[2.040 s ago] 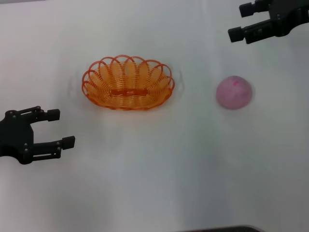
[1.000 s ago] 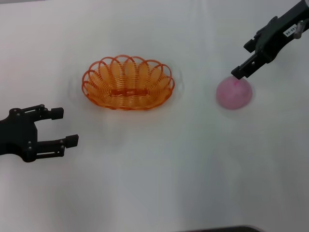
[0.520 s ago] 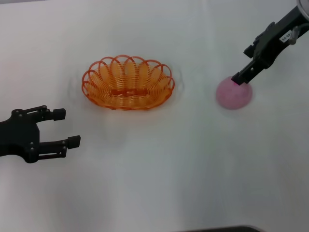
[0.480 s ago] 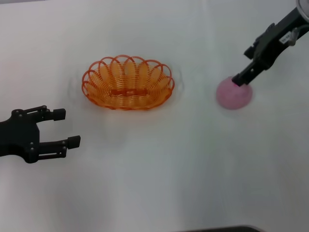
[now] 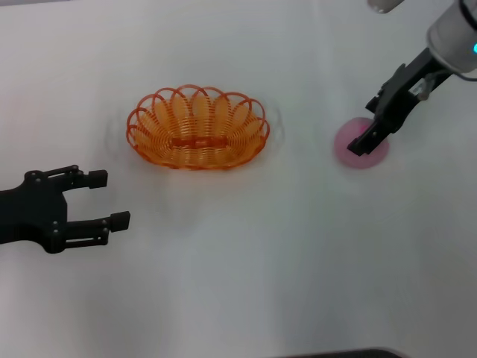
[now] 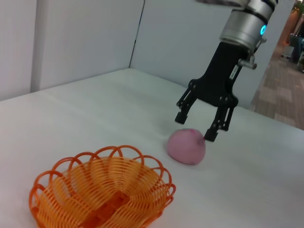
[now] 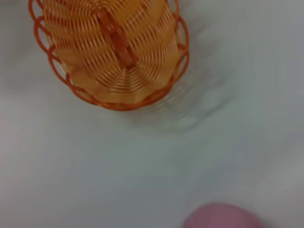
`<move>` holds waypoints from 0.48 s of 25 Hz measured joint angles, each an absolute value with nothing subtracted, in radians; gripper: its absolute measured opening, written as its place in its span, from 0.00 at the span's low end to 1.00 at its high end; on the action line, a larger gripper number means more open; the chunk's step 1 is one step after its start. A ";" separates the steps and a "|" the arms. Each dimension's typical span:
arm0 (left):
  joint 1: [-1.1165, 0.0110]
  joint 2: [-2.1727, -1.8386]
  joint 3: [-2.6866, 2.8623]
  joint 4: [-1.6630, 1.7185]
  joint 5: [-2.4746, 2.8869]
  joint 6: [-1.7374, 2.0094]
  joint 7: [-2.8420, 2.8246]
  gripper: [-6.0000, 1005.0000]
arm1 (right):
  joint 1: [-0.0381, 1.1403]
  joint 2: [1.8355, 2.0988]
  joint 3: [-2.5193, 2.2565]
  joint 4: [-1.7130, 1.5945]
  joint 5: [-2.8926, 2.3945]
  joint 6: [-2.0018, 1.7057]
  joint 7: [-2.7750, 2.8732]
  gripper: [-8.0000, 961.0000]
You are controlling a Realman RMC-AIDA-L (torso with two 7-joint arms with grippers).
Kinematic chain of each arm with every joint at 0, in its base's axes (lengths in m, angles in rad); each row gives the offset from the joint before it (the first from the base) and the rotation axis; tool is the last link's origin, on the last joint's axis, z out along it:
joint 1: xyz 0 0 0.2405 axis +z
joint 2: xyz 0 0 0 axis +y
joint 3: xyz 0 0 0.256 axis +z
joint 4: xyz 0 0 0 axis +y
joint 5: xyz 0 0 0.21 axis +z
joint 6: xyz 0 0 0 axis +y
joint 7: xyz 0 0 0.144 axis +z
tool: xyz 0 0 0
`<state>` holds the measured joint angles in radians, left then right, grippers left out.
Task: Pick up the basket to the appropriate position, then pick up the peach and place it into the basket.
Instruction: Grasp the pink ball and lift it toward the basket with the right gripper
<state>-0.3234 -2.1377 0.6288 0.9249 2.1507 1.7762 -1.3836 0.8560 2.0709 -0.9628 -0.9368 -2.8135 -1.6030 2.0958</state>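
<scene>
Peach (image 5: 358,149) rests on white worktop (image 5: 246,276), well right of empty basket (image 5: 197,128). Right claw (image 6: 198,127) hangs directly over the peach, wide open, gripping nothing. Left claw (image 5: 104,200) hovers left of and nearer than the basket, open, empty.

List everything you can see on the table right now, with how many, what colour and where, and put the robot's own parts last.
basket: one, orange, on the table left of centre, nothing in it.
peach: one, pink, on the table to the right of the basket, apart from it.
table: one, white, under everything.
wall panels: pale grey, behind the table's far edge in the left wrist view.
left gripper: one, black, open, low over the table near and left of the basket, holding nothing.
right gripper: one, black, open, directly above the peach with a finger to either side, not closed on it.
</scene>
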 joint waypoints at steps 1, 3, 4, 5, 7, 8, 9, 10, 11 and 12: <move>-0.325 -2.138 0.629 0.922 2.151 1.776 -1.384 0.82 | 0.856 2.075 -0.970 -0.934 -2.816 -1.594 2.097 0.98; -0.327 -2.139 0.631 0.916 2.151 1.776 -1.384 0.82 | 0.856 2.080 -0.982 -0.927 -2.822 -1.581 2.097 0.98; -0.328 -2.139 0.632 0.916 2.151 1.776 -1.384 0.82 | 0.856 2.081 -0.989 -0.920 -2.825 -1.573 2.098 0.98; -0.328 -2.139 0.632 0.916 2.151 1.777 -1.384 0.82 | 0.856 2.082 -0.992 -0.914 -2.825 -1.568 2.099 0.98; -0.328 -2.138 0.635 0.916 2.151 1.782 -1.384 0.82 | 0.862 2.083 -0.998 -0.898 -2.826 -1.558 2.101 0.98; -0.328 -2.138 0.638 0.916 2.151 1.783 -1.384 0.82 | 0.864 2.083 -0.999 -0.891 -2.826 -1.554 2.101 0.98; -0.328 -2.138 0.639 0.916 2.151 1.783 -1.384 0.82 | 0.865 2.083 -1.000 -0.887 -2.826 -1.551 2.101 0.98; -0.328 -2.138 0.640 0.916 2.151 1.783 -1.384 0.82 | 0.865 2.083 -1.002 -0.885 -2.826 -1.549 2.103 0.98; -0.328 -2.138 0.641 0.916 2.151 1.783 -1.384 0.82 | 0.865 2.082 -1.004 -0.884 -2.826 -1.548 2.105 0.98; -0.328 -2.138 0.641 0.916 2.151 1.783 -1.384 0.82 | 0.865 2.082 -1.007 -0.884 -2.826 -1.547 2.107 0.98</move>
<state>-0.3283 -2.1383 0.6411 0.9157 2.1507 1.7831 -1.3836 0.8652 2.0824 -1.0072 -0.8838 -2.8259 -1.5469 2.1070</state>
